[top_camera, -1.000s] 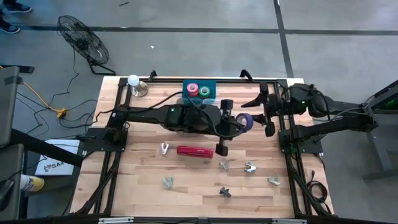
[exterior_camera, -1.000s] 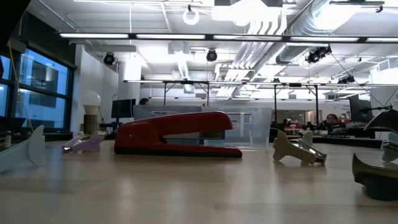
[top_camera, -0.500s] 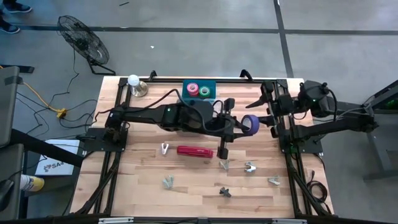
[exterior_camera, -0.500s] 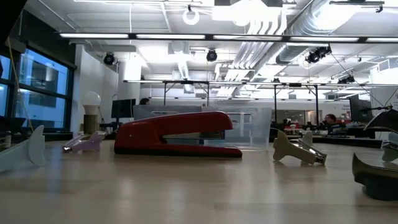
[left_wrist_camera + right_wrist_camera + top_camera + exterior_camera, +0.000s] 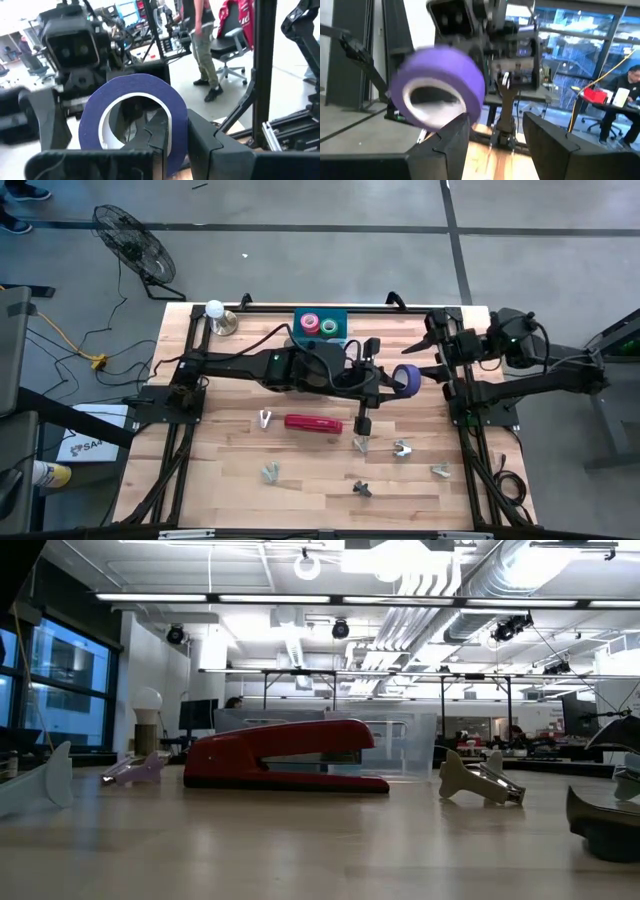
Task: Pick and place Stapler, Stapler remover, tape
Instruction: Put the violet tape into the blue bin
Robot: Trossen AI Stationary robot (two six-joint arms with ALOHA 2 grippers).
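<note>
The red stapler (image 5: 313, 422) lay flat near the table's centre. A purple tape roll (image 5: 406, 379) with a pale core stood on edge, raised, at its 2 o'clock. A pink and a green roll (image 5: 319, 326) sat at 12 o'clock.

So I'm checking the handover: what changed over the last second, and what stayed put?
The purple tape roll, pinched in the shut left gripper, was carried a little further right toward the table's right edge. The right gripper moved a little to the right too, staying close to the roll, its fingers apart and empty. The red stapler, the staple removers and the two rolls in the teal tray stayed put.
</note>
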